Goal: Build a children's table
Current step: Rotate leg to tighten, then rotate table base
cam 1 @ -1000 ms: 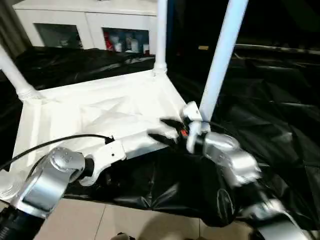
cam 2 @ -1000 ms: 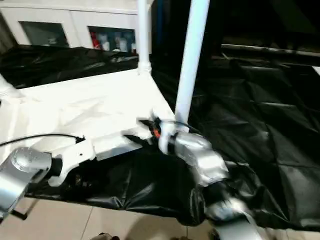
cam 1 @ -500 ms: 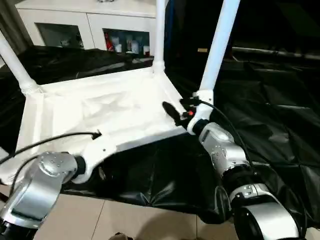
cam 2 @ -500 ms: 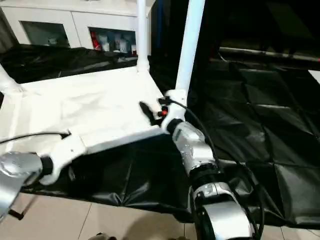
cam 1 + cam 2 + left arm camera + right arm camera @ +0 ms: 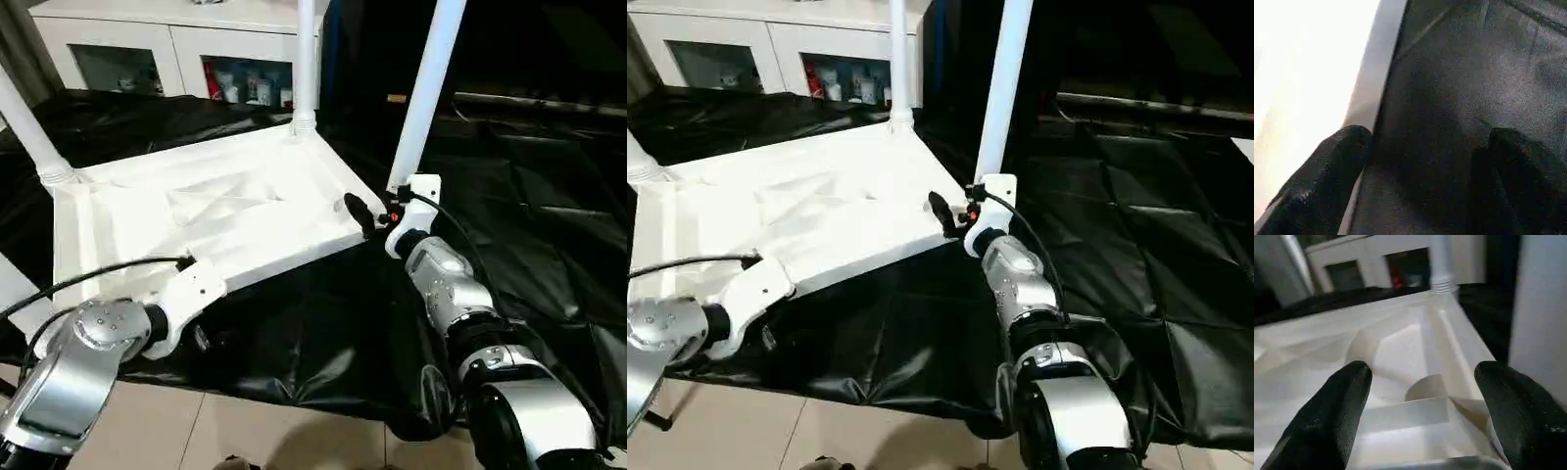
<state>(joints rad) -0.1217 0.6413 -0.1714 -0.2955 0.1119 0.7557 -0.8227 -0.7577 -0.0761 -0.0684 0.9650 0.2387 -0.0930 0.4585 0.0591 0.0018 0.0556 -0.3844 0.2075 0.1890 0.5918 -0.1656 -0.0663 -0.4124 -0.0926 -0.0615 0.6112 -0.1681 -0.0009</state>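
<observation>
The right gripper (image 5: 1418,426), fingers spread wide and holding nothing, hovers at the near right corner of the upturned tabletop (image 5: 211,211). The tabletop lies ribbed side up on black sheeting (image 5: 529,176), its legs (image 5: 427,83) standing upright from the corners. The left gripper (image 5: 1425,176), also wide open and empty, reaches along the tabletop's near edge, forearm low.

Two silver metal forearms with rounded joint housings and white wrist sections. A black cable (image 5: 88,277) loops along the left forearm (image 5: 83,364). The right forearm (image 5: 453,294) carries a black cable and black fingers (image 5: 355,210) beside a small red mark.
</observation>
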